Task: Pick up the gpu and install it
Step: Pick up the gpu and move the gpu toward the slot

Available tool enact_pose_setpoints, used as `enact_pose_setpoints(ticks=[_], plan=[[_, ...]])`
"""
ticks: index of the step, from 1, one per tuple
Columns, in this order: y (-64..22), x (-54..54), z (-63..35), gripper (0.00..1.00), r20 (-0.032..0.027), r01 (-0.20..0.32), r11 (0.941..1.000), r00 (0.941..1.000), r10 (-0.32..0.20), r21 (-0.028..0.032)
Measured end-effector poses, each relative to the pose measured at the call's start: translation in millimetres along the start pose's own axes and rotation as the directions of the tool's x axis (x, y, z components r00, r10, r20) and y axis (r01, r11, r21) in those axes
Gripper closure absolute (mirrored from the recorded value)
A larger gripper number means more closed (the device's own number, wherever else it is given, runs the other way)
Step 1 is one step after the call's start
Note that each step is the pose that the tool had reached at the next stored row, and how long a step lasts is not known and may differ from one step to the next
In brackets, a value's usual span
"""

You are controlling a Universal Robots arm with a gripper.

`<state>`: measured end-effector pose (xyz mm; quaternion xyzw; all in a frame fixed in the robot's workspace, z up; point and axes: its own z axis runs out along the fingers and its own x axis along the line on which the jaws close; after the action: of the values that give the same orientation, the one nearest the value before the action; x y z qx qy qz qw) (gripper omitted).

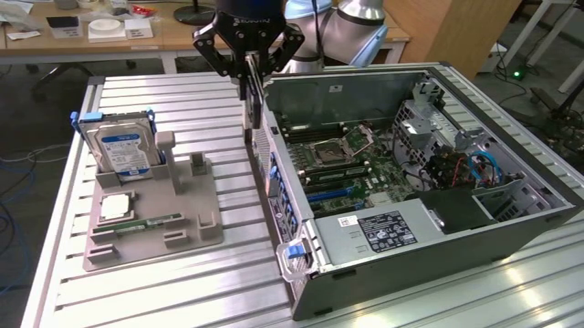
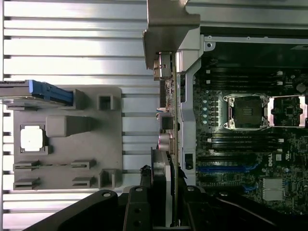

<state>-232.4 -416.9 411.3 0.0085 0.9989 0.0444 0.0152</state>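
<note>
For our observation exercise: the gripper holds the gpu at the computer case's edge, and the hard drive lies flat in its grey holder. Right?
No: the exterior view shows the hard drive standing upright in its grey holder. The gripper does hold the gpu at the edge of the case.

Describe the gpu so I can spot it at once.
Start at the large open grey metal computer case on the exterior view's right. Over its wall on the exterior view's left the black gripper grips the gpu, a thin dark circuit card hanging on edge. Unlike the thick silver hard drive with its blue-white label, it is slim, dark and held aloft.
</note>
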Motion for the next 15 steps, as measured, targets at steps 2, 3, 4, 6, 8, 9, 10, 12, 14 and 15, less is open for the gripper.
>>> enact_pose_setpoints(ticks=[2, 3, 4, 6, 8, 9, 10, 12, 14, 15], plan=[[0.0, -1.5, 0.0, 0.72, 0.0000, 0.000, 1.0000, 1.0000, 0.000, 0.0001], [0.0, -2.3, 0.1, 0.72, 0.0000, 0.000, 1.0000, 1.0000, 0.000, 0.0000], [0.1, -3.0, 0.1, 0.72, 0.0000, 0.000, 1.0000, 1.0000, 0.000, 0.0001], [0.0, -4.4, 0.2, 0.72, 0.0001, 0.000, 1.0000, 1.0000, 0.000, 0.0000], [0.1, -5.7, 0.1, 0.72, -0.0001, 0.000, 1.0000, 1.0000, 0.000, 0.0001], [0.1, -6.4, 0.2, 0.72, 0.0000, 0.000, 1.0000, 1.0000, 0.000, 0.0000], [0.1, -7.2, 0.2, 0.72, 0.0000, 0.000, 1.0000, 1.0000, 0.000, 0.0000], [0.1, -8.6, 0.2, 0.72, 0.0000, 0.000, 1.0000, 1.0000, 0.000, 0.0000], [0.1, -10.0, 0.3, 0.72, 0.0000, 0.000, 1.0000, 1.0000, 0.000, 0.0001], [0.2, -10.7, 0.3, 0.72, 0.0000, 0.000, 1.0000, 1.0000, 0.000, 0.0001]])
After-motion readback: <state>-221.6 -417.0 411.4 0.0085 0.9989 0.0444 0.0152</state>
